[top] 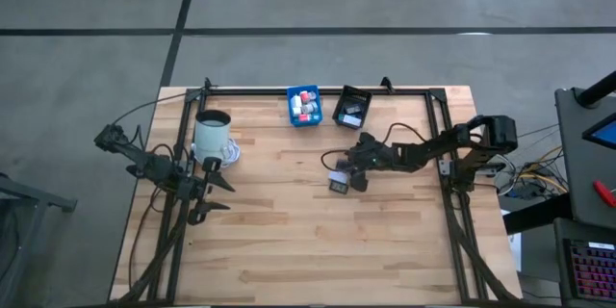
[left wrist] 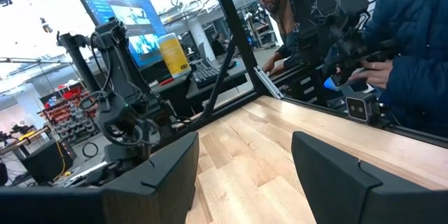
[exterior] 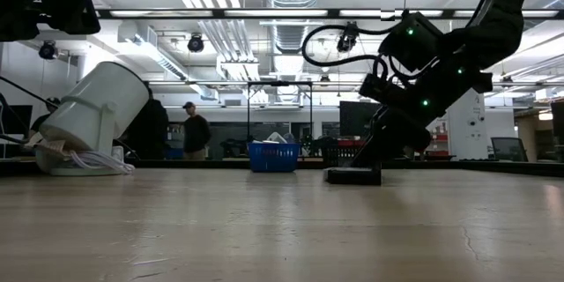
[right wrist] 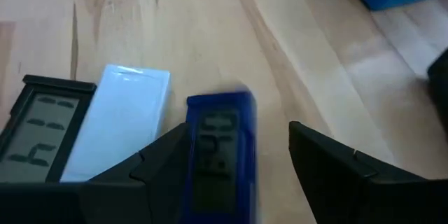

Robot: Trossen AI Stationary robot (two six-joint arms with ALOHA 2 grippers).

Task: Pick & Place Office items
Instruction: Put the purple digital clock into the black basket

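Note:
My right gripper (top: 345,175) is low over the middle of the table, tipped down, with its fingers open. Between them in the right wrist view lies a flat blue rectangle with a small display (right wrist: 220,155), close against one finger (right wrist: 162,159). Beside it on the wood lie a pale blue-white flat piece (right wrist: 123,130) and a black-framed display piece (right wrist: 42,130). These office items show from above as a small cluster (top: 338,185). My left gripper (top: 218,195) waits open at the table's left, pointing level, with nothing between its fingers (left wrist: 175,175). My right gripper has the blue rectangle (right wrist: 210,140) between its fingers, next to one of them and well apart from the other. I cannot tell whether that finger touches it. The fingers slant down from the table's right side, and the piece lies along them, low at the tabletop.
A blue bin (top: 304,106) with several small pieces and a black bin (top: 351,108) stand at the far edge. A large white canister-like device on a stand stands at the left, near my left arm. People stand beyond the table (left wrist: 413,49). Bare wood stretches along the near half.

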